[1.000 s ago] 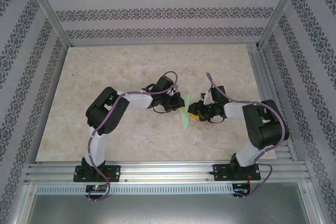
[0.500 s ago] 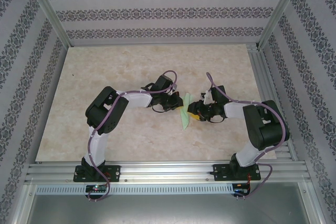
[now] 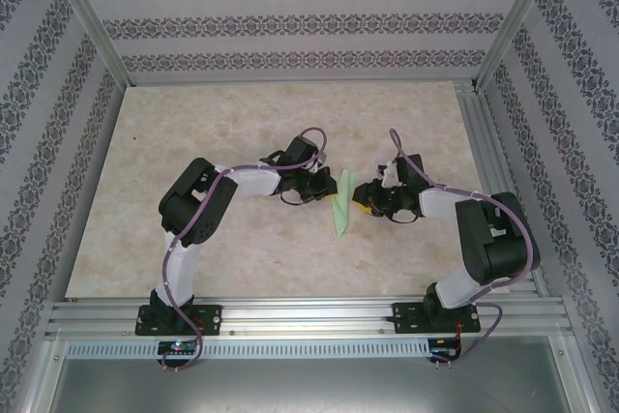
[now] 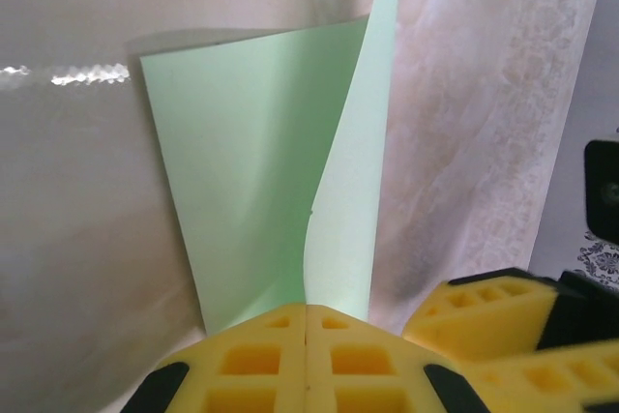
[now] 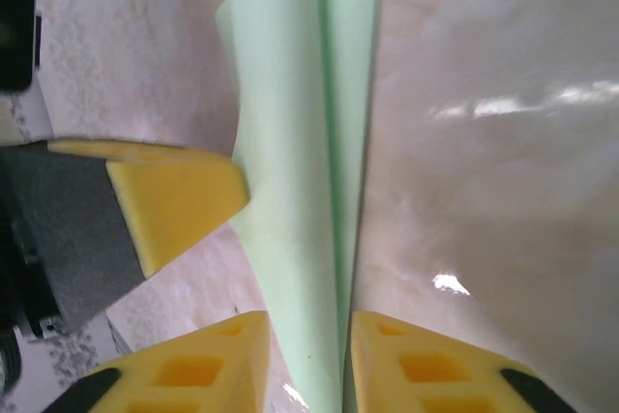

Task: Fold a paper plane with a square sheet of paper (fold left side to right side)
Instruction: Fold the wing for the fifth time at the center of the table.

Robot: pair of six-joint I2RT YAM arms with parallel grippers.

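Left hand [image 4: 306,360]: yellow pads [image 4: 251,360] pressed fully together, no gap at the seam. Green paper [image 4: 261,171] runs straight into the closed tips. One flap lies flat on the bench [image 4: 77,239], the other curls up off it along the crease. Reads as a pinch on the left side of the paper. The contact line itself is hidden behind the pads

Right hand [image 5: 309,345]: jaws clearly parted, one pad [image 5: 426,369] on each side, with the folded strip running up through the gap between them. The paper sits closer to the right-side pad. Can't tell whether either pad actually touches it, so it's straddling, not clamped

Right wrist view also catches one pad of the left hand at the left of the frame. Its tip is against the paper's edge, and the edge bulges slightly right there

Left wrist view: the right hand's yellow pads are at lower right, just beside the paper

Top view: the paper is a slim strip near mid-bench, long axis running near-to-far with a slight tilt. The left hand comes in from its left side and the right hand from its right. The tips face each other across the strip, close together at roughly its middle. The near end of the strip sticks out past both hands and rests on the bench
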